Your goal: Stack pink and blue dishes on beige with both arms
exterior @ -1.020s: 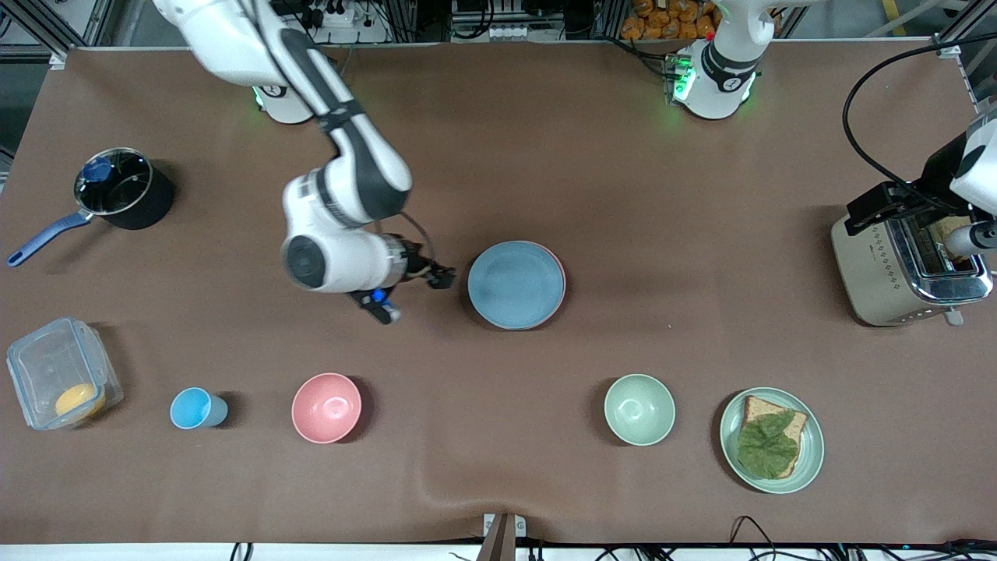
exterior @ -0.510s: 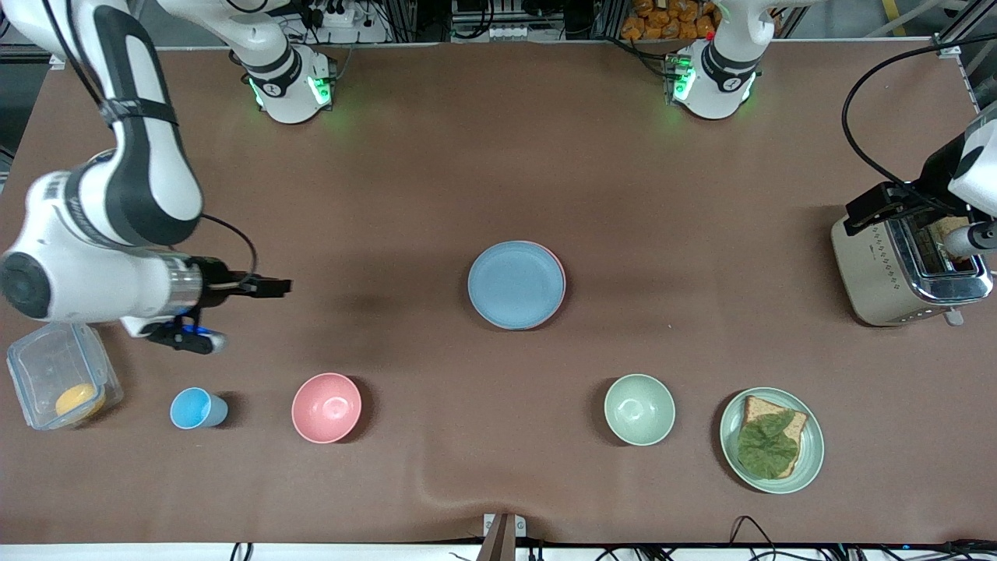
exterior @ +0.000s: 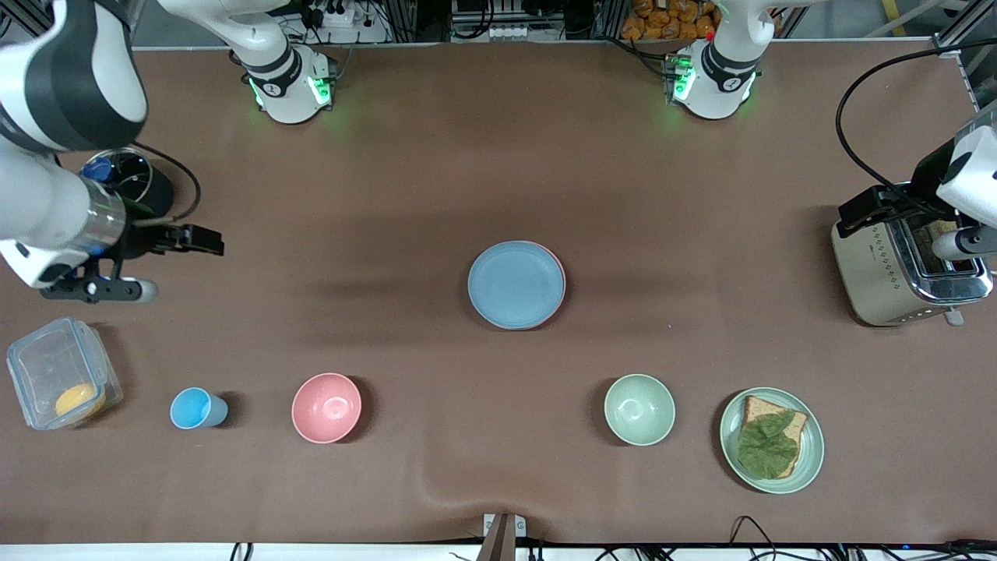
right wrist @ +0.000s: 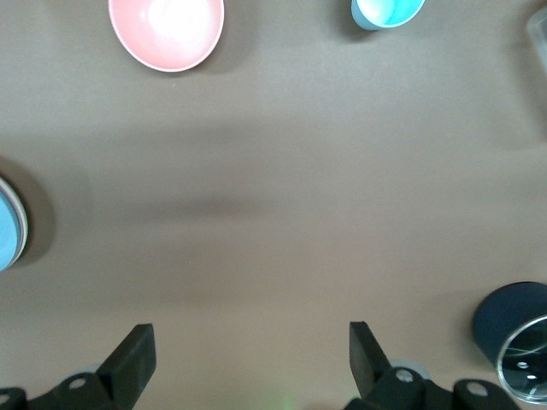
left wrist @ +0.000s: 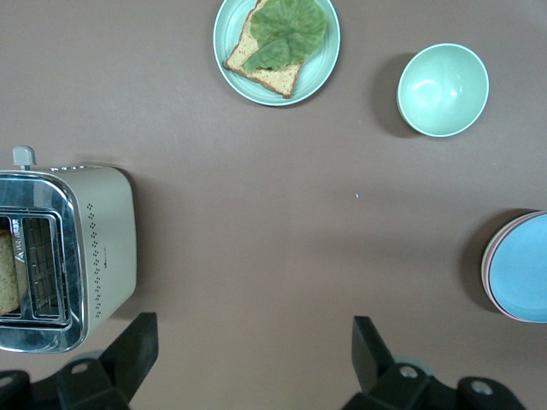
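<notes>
Since a moment ago the right arm has swung away from the middle of the worktop (exterior: 436, 156); its right hand (exterior: 204, 240) now hangs empty, fingers spread wide, over the right arm's end, near the dark saucepan (exterior: 128, 187). Nothing else has shifted.

At the centre sits the stack: the blue plate (exterior: 516, 284) lies on top, and a thin edge of the pink plate (exterior: 559, 273) peeps out beneath it on the side toward the left arm. I cannot make out the beige plate; if it is there, the other two cover it completely. Judging by that, the stacking looks finished, or as good as, with both arms drawn clear.

Over at its own end of the worktop the left arm waits, its left hand (left wrist: 248, 359) also wide and empty, poised above the toaster (exterior: 907, 265). The pink bowl (exterior: 326, 407), blue cup (exterior: 195, 408) and green bowl (exterior: 639, 409) stand untouched along the nearer edge.
</notes>
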`<action>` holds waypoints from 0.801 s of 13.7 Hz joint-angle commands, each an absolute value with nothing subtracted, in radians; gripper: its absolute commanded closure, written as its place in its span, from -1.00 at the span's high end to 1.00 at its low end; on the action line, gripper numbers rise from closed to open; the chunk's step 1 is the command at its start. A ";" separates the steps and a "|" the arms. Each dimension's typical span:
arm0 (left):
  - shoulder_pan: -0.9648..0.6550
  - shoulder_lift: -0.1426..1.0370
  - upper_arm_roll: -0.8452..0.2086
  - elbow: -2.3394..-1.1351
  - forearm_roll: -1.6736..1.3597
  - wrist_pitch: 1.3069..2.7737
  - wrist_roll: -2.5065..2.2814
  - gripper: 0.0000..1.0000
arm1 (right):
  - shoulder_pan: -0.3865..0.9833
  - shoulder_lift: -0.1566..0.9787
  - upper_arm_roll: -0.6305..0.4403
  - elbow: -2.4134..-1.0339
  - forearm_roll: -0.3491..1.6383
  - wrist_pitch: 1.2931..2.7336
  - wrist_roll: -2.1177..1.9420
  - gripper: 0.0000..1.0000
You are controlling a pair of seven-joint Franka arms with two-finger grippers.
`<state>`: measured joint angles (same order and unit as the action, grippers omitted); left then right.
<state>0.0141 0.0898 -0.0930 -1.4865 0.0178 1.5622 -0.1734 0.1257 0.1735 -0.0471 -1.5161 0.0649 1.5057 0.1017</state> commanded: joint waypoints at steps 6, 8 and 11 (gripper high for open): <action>0.012 0.098 -0.083 -1.465 0.005 1.554 -0.156 1.00 | 0.060 0.006 -0.041 -1.563 0.032 1.447 0.034 1.00; 0.017 0.097 -0.083 -1.465 0.002 1.554 -0.155 1.00 | 0.060 0.008 -0.041 -1.560 -0.001 1.457 -0.020 1.00; 0.008 0.097 -0.083 -1.465 0.002 1.554 -0.156 1.00 | 0.008 0.014 -0.040 -1.559 -0.017 1.466 -0.115 1.00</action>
<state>0.0146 0.0917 -0.0879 -1.4832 0.0178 1.5629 -0.1734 0.0637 0.0251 -0.0544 -1.5399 0.0014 1.4514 -0.0459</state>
